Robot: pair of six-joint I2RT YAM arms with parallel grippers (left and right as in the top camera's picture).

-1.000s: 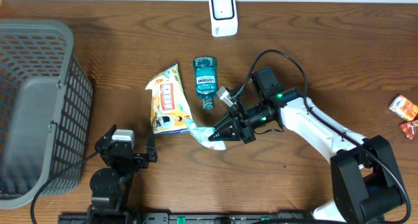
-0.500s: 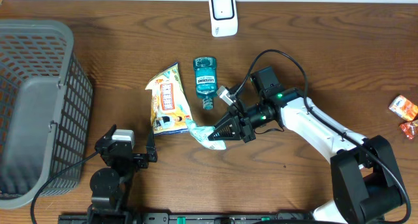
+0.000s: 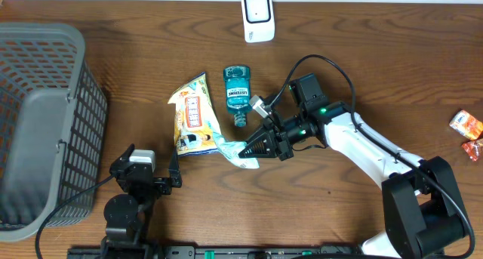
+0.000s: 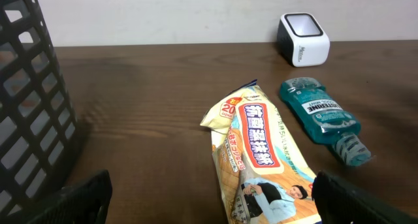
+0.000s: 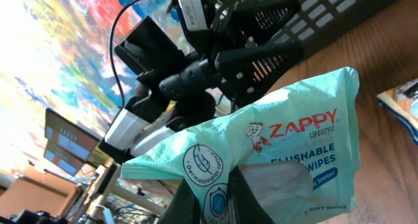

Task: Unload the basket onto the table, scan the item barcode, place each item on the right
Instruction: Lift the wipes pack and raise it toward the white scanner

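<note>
the wipes pack is clamped at one end in the right pincer, whose jaws are pressed together on it. it is held near the centre of the desk, at 5 o'clock of the snack bag. whether it is lifted clear cannot be told from above. the left pincer is spread wide and empty at the 7 o'clock edge.

the grasp is judged done. the carry to the scanner, well apart at 12 o'clock, and the showing of the barcode are judged left to do. no barcode is seen on the face shown to the right wrist camera.

the pack is a soft, crinkled pillow of mint-green film with red and blue print. the scanner is a small, rounded white block with a dark window. a flat teal bottle of clear plastic lies on its side, cap toward 6 o'clock. the snack bag is glossy and printed. the basket, at 9 o'clock, is grey plastic mesh. the desk is dark grained wood.
</note>
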